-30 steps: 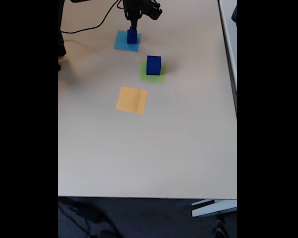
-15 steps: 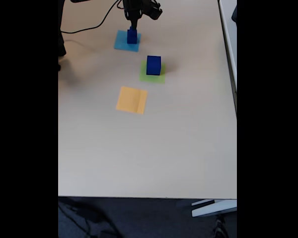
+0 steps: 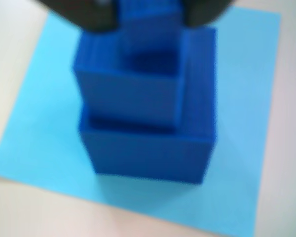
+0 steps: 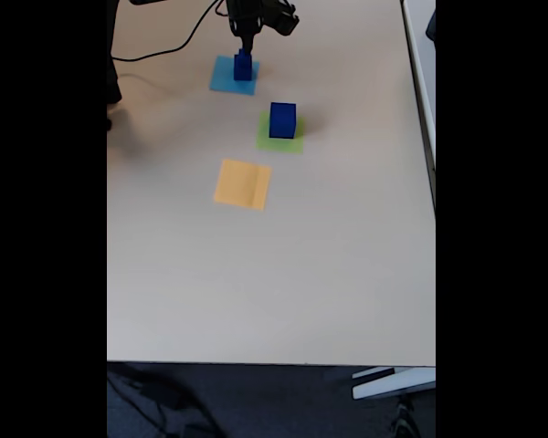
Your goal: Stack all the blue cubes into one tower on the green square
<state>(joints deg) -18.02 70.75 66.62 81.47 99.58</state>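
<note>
A pale beige table [image 4: 283, 274] holds light-blue [image 4: 226, 80], green [image 4: 268, 140] and orange squares [image 4: 242, 183], dark floor below. The gripper [image 4: 245, 47] sits over three stacked blue cubes [image 3: 148, 123] on the light-blue square; its fingers are closed on the top one. A large cube [image 4: 282, 119] rests on the green square.

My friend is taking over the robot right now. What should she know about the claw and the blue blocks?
Claw: down over the stack on the light-blue square; shut on the smallest cube.
Large blue cube: already on the green square.
Medium cube and two smaller cubes: stacked on the light-blue square.
Orange square: bare.
Left: move those three onto the large cube; the smallest goes there first.
</note>
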